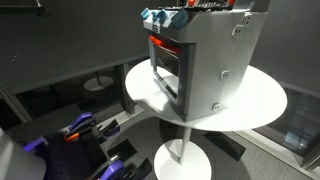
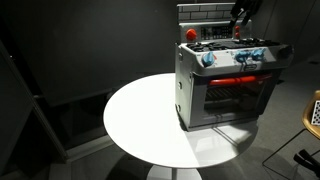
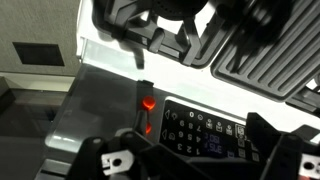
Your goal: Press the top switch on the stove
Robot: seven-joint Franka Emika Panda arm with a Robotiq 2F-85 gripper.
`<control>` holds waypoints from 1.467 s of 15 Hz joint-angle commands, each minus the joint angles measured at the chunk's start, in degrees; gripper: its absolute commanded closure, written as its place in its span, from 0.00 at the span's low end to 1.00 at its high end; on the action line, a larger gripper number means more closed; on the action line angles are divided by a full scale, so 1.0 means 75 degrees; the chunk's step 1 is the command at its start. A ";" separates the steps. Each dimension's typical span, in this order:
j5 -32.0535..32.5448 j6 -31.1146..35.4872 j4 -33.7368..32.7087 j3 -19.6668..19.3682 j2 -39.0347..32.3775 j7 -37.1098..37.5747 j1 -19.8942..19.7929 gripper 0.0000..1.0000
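The stove (image 1: 205, 60) is a small pale grey box with a dark glass door and blue and red knobs. It stands on a round white table (image 1: 262, 105) and shows in both exterior views (image 2: 225, 90). My gripper (image 2: 243, 14) hovers above the stove's raised back panel. In the wrist view my gripper (image 3: 198, 165) is open and empty, its fingers wide apart at the bottom edge. Between them lies a dark keypad panel (image 3: 205, 128), its digits upside down. Two glowing red switches (image 3: 148, 102) sit one above the other just left of it. Black burner grates (image 3: 270, 60) lie beyond.
The table (image 2: 140, 120) has bare white surface beside the stove. Black and purple equipment (image 1: 85, 140) is clamped to my stand beside the table. A wooden stool (image 2: 313, 112) stands at the frame's edge. Dark wall panels surround the scene.
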State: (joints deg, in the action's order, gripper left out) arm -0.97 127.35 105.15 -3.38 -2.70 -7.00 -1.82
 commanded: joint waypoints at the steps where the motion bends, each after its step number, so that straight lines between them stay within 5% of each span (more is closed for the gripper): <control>1: -0.0231 -0.0304 -0.0428 0.0048 -0.0270 -0.0037 -0.0072 0.00; 22: -0.0334 -0.0658 -0.1193 0.0024 -0.0879 -0.0168 -0.0199 0.00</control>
State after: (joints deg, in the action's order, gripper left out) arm -2.32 124.20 99.72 -3.35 -7.43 -7.00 -2.21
